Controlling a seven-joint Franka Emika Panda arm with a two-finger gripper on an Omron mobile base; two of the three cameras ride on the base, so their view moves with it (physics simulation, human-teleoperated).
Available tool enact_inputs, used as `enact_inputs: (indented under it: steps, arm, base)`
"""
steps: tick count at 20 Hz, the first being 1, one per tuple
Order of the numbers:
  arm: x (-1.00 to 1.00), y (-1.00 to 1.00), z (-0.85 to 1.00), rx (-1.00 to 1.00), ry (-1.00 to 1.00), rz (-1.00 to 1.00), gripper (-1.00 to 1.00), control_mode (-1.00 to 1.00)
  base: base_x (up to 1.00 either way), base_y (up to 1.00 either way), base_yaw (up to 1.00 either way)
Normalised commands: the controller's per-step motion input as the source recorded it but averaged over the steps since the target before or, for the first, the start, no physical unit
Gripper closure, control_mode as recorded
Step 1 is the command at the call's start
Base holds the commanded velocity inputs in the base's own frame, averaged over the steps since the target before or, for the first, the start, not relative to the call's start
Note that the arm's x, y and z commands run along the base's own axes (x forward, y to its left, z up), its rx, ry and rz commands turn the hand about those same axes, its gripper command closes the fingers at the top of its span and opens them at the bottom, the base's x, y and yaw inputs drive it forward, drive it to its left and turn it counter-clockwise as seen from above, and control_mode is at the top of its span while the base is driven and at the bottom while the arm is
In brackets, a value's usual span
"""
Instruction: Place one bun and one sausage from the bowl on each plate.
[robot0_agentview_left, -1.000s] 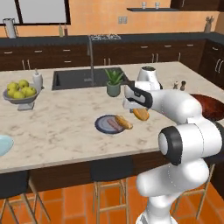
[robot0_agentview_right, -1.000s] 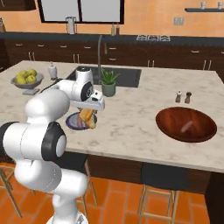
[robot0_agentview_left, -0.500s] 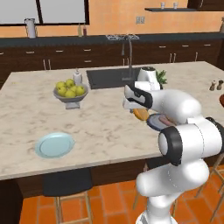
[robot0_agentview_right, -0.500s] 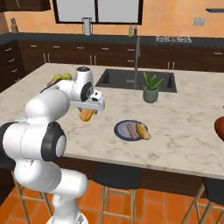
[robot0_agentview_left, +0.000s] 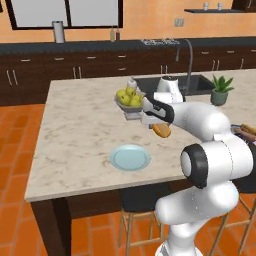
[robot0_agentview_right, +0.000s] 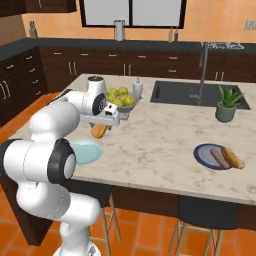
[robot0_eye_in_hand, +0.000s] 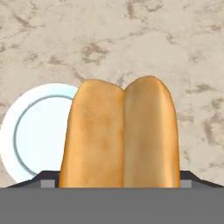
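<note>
Golden-brown bun (robot0_eye_in_hand: 121, 135) sits clamped in the gripper (robot0_agentview_left: 159, 126), long axis roughly level over the marble island counter (robot0_agentview_left: 75, 130). In the hand view the fingers show on both sides of it, open to about its width, and it hangs off the counter with nothing else under it, so the jaws are closed on it (a judgement from the carry, not from seeing the pads).

The bun hangs above bare counter, just beside the pale light-blue plate (robot0_agentview_left: 130, 157) and not yet over it; in the hand view the plate (robot0_eye_in_hand: 39, 131) sits off to one side, partly behind the bun. Nothing on that plate so far. The dark blue plate (robot0_agentview_right: 214, 156) lies well apart, near the potted plant (robot0_agentview_right: 228, 102), and already carries a sausage (robot0_agentview_right: 218, 157) and a second bun (robot0_agentview_right: 234, 157). A grey fruit bowl (robot0_agentview_left: 129, 102) stands just behind the gripper.

Handling: probably light and soft, so it squashes under a hard pinch. A split runs down its length, and squeezing across that could fold it. Best hold is mid-length on the two long flanks, moderate force. The crust looks matte, so slip risk seems low. It's long enough to swing or roll off a flat plate on release.
</note>
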Motion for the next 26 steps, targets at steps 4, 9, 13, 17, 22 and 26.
enact_inputs:
  steps: [4, 9, 13, 17, 22, 26]
  arm:
    - [0.00, 0.00, 0.00, 0.00, 0.00, 0.00, 1.00, 1.00]
    - [0.41, 0.05, -0.15, 0.00, 0.00, 0.00, 1.00, -1.00]
    - [0.70, -0.07, -0.51, 0.00, 0.05, 0.00, 1.00, -1.00]
    - [-0.01, 0.19, -0.82, 0.00, 0.26, 0.00, 1.00, -1.00]
    - [0.10, 0.04, -0.52, 0.00, 0.12, 0.00, 1.00, -1.00]
    - [-0.07, 0.00, -0.52, 0.00, 0.18, 0.00, 1.00, -1.00]
  base:
    - [0.09, 0.87, 0.00]
    - [0.03, 0.13, 0.00]
    - [0.00, 0.00, 0.00]
    - [0.00, 0.00, 0.00]
    - [0.00, 0.00, 0.00]
    - [0.00, 0.00, 0.00]
